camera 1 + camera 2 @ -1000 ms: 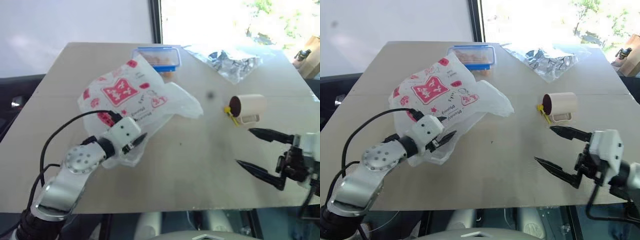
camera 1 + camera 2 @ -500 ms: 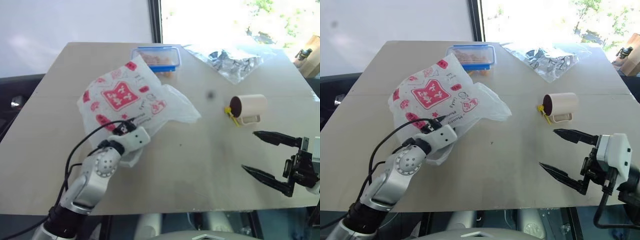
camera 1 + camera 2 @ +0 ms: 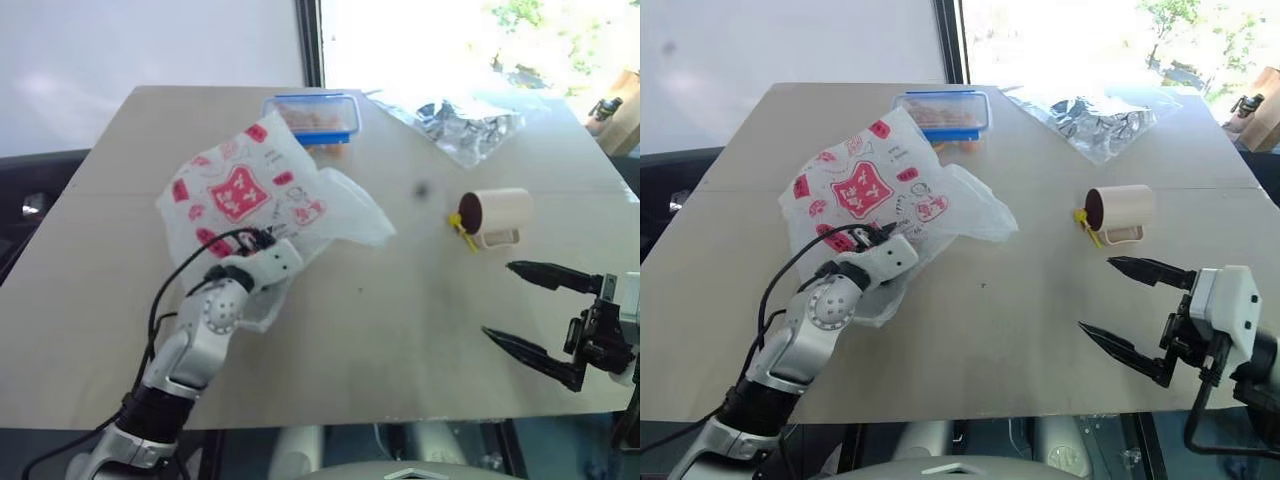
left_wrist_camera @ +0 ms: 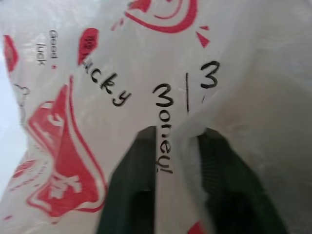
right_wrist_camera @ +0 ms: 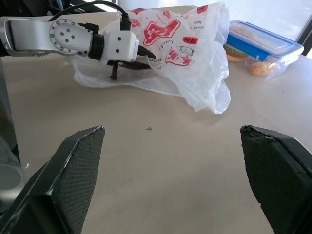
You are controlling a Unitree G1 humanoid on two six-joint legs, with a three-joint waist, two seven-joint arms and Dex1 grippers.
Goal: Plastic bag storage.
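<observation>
White thin-film plastic, printed with red squares, ovals and black lettering, is pinched between the two black fingers of the left gripper point(image 4: 178, 161): in the left wrist view a fold of film passes up between them, and the fingers stand close together with little gap beyond the film. From the head views the left gripper point(image 3: 902, 238) meets the large floppy translucent plastic bag point(image 3: 875, 195) at its near lower edge, on the left half of the pale wooden table point(image 3: 990, 330).

The bag lies crumpled and puffed up, its long axis running diagonally from the near-left, where it is gripped, toward the far side, where one corner rises in a peak just beside the clear rectangular food box with a blue lid point(image 3: 945, 108). A looser flap spreads to the right.

The right gripper point(image 3: 1135, 310) hangs above the near-right part of the table with its fingers spread wide, holding nothing, well apart from the bag. Just beyond it a cream cylindrical cup point(image 3: 1120, 210) lies on its side, dark opening facing left, touching a small yellow piece point(image 3: 1083, 222). A clear crinkly bag of dark and silvery items point(image 3: 1095, 118) rests at the far right.
</observation>
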